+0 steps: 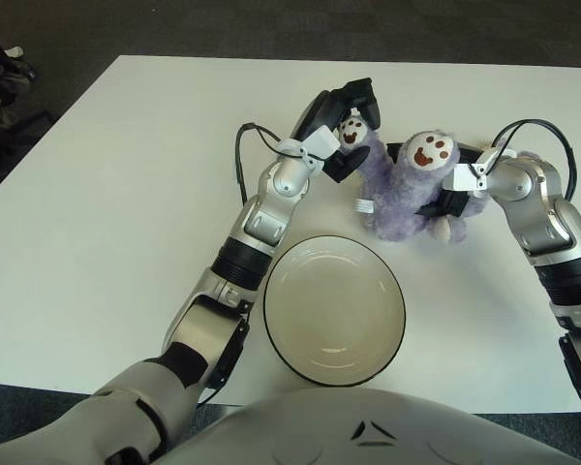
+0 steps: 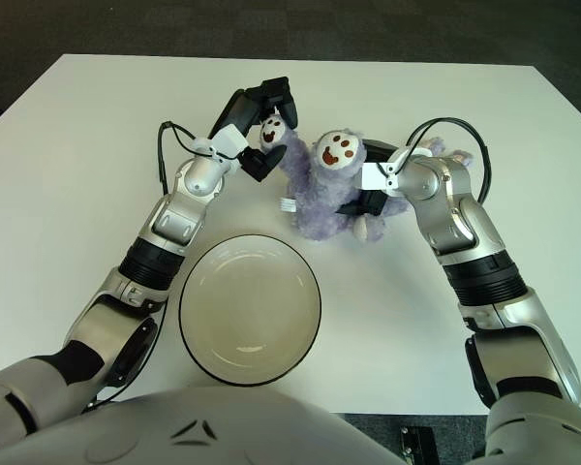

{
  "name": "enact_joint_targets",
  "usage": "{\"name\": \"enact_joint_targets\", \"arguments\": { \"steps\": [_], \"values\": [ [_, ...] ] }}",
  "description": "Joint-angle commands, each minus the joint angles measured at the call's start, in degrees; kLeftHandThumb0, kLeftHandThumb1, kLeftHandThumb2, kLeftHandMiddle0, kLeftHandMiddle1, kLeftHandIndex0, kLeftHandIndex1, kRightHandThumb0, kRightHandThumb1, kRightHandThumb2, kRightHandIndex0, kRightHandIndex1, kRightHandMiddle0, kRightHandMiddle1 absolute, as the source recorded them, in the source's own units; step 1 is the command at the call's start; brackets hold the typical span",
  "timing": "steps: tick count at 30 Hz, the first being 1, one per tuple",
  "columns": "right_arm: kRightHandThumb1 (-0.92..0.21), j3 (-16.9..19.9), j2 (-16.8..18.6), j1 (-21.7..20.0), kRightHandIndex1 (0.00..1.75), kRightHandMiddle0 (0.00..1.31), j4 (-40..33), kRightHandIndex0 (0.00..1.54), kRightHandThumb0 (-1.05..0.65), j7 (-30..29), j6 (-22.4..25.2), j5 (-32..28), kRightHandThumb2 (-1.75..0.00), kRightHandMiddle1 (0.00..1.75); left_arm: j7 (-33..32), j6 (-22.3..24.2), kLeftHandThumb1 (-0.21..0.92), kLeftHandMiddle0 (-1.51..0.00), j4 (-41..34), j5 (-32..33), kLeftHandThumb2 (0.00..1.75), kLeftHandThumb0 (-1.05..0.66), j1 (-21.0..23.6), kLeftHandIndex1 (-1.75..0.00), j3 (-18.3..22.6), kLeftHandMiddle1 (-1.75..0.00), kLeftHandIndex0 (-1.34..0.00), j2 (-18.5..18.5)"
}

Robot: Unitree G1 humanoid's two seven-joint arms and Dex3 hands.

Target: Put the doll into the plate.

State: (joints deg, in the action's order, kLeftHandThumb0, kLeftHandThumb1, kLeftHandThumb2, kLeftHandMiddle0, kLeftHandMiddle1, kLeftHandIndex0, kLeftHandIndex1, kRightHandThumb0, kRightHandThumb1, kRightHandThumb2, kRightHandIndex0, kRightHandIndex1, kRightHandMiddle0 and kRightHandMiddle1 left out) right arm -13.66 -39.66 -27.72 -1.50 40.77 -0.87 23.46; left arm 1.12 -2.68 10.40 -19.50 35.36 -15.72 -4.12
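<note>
The doll (image 1: 407,189) was a fluffy lavender plush with a round cream foot sole bearing a brown paw print turned up toward the camera. One raised paw (image 1: 351,131) carried a second small cream patch with brown dots. A white sewn-in label (image 1: 361,205) stuck out at its lower left side, and a pale beige foot (image 1: 445,231) showed at its lower right.

The doll sat on the white counter (image 1: 107,194), just beyond the far rim of the plate (image 1: 333,308) and not touching it. The plate was cream inside with a dark rim, and nothing lay in it.

The left hand (image 1: 341,121) was at the doll's left, beyond the plate's far left rim. Its black fingers (image 1: 353,97) curled around the raised paw, gripping it from above and beside.

The right hand (image 2: 368,199) was at the doll's right side, beyond the plate's far right rim. It pressed into the fur at the body, with dark fingers partly buried in the plush. Contact was plain; whether the fingers fully enclosed the body could not be told.

A black cable (image 1: 240,155) looped off the left wrist, to the left of the doll.
</note>
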Motion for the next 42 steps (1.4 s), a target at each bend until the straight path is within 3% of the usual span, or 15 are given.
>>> {"name": "enact_joint_targets", "arguments": {
  "steps": [1,12,24,37,42],
  "values": [
    [-0.23,0.56,-0.83,1.09,1.75,0.81,1.03,0.67,0.50,0.28,-1.42,-1.09,-1.41,1.75,-0.74,-0.90,-0.08,-0.92,-0.22,0.14,1.75,0.00,0.99,-1.75,0.51,-1.69,-0.69,0.26],
    [-0.19,2.34,-0.46,0.74,1.75,0.94,4.78,0.71,0.52,-1.19,-6.54,-3.92,-1.47,1.75,-1.12,-0.26,-0.08,-0.91,-0.44,-0.18,1.75,0.00,0.81,-1.75,0.59,-1.70,-0.69,0.03],
    [-0.16,4.71,-0.04,1.78,1.75,0.92,3.66,0.73,0.53,-3.12,-5.83,-5.67,-1.50,1.75,0.06,2.76,-0.07,-0.90,-1.54,-0.73,1.75,0.00,0.85,-1.75,0.33,-1.72,-0.68,0.34],
    [-0.11,6.84,1.08,3.95,1.75,0.95,1.30,0.78,0.56,-9.92,-5.90,-3.63,-1.57,1.75,-1.09,0.84,-0.08,-0.93,-1.06,1.37,1.75,0.00,0.23,-1.75,1.21,-1.69,-0.68,-0.20],
    [-0.11,7.25,1.10,4.30,1.75,0.95,1.40,0.78,0.56,-11.78,-7.09,-3.65,-1.57,1.75,-2.12,1.10,-0.11,-0.94,-0.82,0.35,1.74,-0.01,0.43,-1.59,1.10,-1.74,-0.77,-0.01]
  ]
}}
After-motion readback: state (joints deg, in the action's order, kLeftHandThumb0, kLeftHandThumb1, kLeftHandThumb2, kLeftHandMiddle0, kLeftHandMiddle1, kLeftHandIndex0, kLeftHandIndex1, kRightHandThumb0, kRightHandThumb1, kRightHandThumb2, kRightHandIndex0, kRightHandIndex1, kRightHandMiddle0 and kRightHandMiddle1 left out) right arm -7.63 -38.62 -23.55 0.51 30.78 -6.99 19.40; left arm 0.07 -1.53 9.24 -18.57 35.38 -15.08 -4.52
